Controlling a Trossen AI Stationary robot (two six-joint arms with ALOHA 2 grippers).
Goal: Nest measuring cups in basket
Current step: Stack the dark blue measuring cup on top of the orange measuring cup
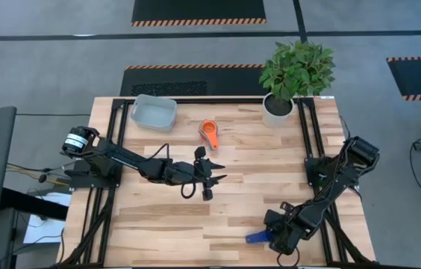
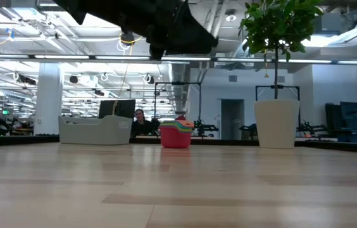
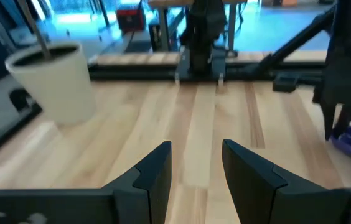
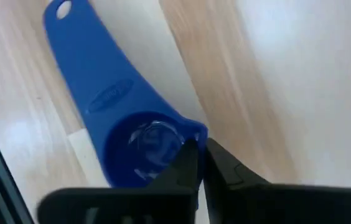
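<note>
A nested stack of measuring cups [image 1: 209, 133], orange on top and red outermost [image 2: 176, 134], stands on its base on the table right of the pale basket [image 1: 153, 112]. My left gripper [image 1: 215, 178] hovers open above the table's middle, just near of that stack; its fingers [image 3: 197, 149] have nothing between them. My right gripper [image 1: 272, 237] is at the near edge, shut on a dark blue measuring cup [image 1: 257, 238], whose flat handle [image 4: 94, 81] points toward the table's left. The two light blue cups are not visible. My right gripper [image 4: 199, 148] pinches the dark blue cup's bowl wall at its rim [image 4: 195, 132], at the spout, about a quarter turn from the handle. One finger [image 4: 185, 165] is on the bowl side and the other [image 4: 225, 167] outside it. The fingers come steeply from above. Whether the cup rests on the table I cannot tell.
A white plant pot [image 1: 278, 109] with a leafy plant stands at the far right of the table, and also shows in the low view [image 2: 276, 123]. Bare wood lies between the two arms. The basket [image 2: 96, 130] sits at the far left. A person sits in the room behind.
</note>
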